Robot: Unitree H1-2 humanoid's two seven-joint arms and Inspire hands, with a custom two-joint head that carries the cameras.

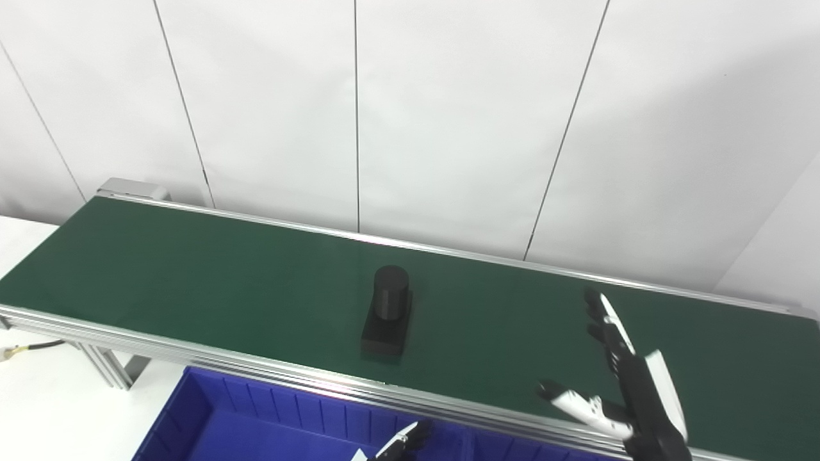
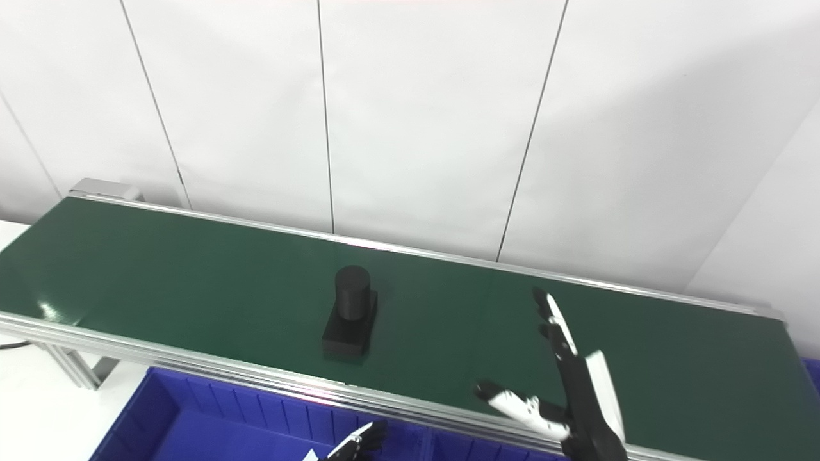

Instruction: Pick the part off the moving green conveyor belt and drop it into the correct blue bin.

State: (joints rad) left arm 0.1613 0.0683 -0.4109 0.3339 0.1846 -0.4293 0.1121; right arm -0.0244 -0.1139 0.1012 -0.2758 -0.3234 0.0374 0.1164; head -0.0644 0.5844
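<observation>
Progress: nothing is picked up yet; the part (image 1: 386, 312) sits untouched on the green belt (image 1: 192, 269), so reaching, grasping, lifting and dropping into a bin are all left to do, as I judge it.
Part: a black piece, a round post standing upright on a flat block, near the middle of the belt and closer to its near rail.
Right hand (image 1: 624, 390): hangs over the belt at about four o'clock from the part, well apart from it, empty, with the fingers (image 1: 608, 320) stretched long and the thumb swung wide toward the part.
Part against the fingers: it lies at about ten o'clock from the right hand, off the open side between thumb and fingers, not touching anything.
Left hand (image 1: 400, 445): only the tips peek in at the bottom edge, at six o'clock from the part, over the blue bin (image 1: 211, 416); I cannot tell whether it is spread or closed.
Bin: below the near rail, with ribbed walls; which bin is correct I cannot say.
</observation>
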